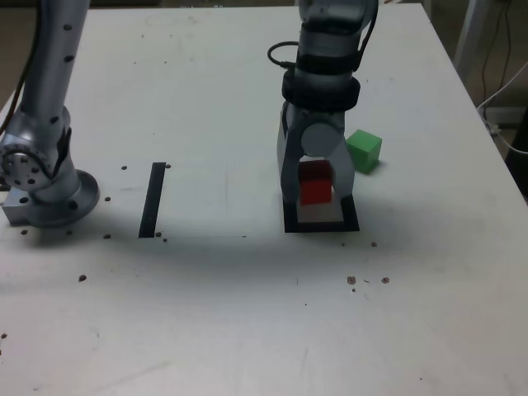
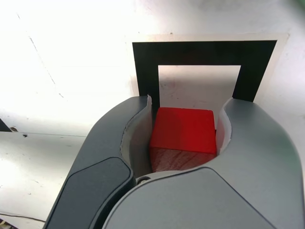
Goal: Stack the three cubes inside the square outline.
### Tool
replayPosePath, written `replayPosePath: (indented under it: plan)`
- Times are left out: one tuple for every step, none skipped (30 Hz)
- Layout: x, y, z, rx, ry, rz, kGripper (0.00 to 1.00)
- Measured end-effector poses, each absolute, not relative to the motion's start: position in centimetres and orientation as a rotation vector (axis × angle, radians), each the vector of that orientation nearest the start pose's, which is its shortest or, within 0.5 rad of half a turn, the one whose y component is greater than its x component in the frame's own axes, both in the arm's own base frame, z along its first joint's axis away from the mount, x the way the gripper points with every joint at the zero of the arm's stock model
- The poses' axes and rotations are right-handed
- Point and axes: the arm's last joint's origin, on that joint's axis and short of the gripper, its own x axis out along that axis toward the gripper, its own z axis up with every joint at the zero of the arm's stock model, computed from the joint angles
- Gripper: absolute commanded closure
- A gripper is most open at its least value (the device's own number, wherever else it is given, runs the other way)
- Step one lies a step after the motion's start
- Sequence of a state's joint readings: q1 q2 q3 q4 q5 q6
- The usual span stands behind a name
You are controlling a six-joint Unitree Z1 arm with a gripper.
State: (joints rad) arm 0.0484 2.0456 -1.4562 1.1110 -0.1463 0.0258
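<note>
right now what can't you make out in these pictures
- Yellow cube: seen in neither view; the arm could hide it in the exterior view.
- Red cube: its underside, and whether it touches the surface; hidden in both views by the cube itself.
- Square outline: its near part in the wrist view, covered by the claw and red cube.
- Green cube: its side nearest the claw, partly behind it in the exterior view.

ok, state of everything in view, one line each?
tool: closed on the red cube
red cube: between the fingers; can't tell if lifted
green cube: on the table, outside the outline, ungripped
square outline: flat on the table, partly hidden by the tool
black strip: flat on the table, uncovered
</note>
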Motion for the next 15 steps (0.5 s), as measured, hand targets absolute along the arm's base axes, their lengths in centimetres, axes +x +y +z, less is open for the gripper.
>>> replayPosePath:
  plan:
    - [35.8,1.0,22.2,-0.146,1.691,-0.096,0.79]
    - [35.9,1.0,22.1,-0.146,1.692,-0.096,0.79]
    - [35.9,1.0,21.9,-0.146,1.694,-0.096,0.79]
    - [36.0,1.0,21.7,-0.146,1.695,-0.096,0.79]
    - [36.1,1.0,21.6,-0.146,1.695,-0.096,0.79]
    - [36.2,1.0,21.5,-0.146,1.696,-0.096,0.79]
    - [36.2,1.0,21.4,-0.146,1.697,-0.096,0.79]
    - [36.3,1.0,21.3,-0.147,1.698,-0.096,0.79]
    - [36.4,1.0,21.1,-0.147,1.700,-0.096,0.79]
    - [36.4,1.0,21.0,-0.147,1.701,-0.096,0.79]
    - [36.5,1.0,20.8,-0.147,1.703,-0.096,0.79]
    - [36.5,1.0,20.7,-0.147,1.705,-0.096,0.78]
    - [36.5,1.0,20.6,-0.147,1.706,-0.096,0.75]
    - [36.5,1.0,20.5,-0.147,1.707,-0.096,0.69]
    - [36.5,1.0,20.5,-0.147,1.708,-0.095,0.59]
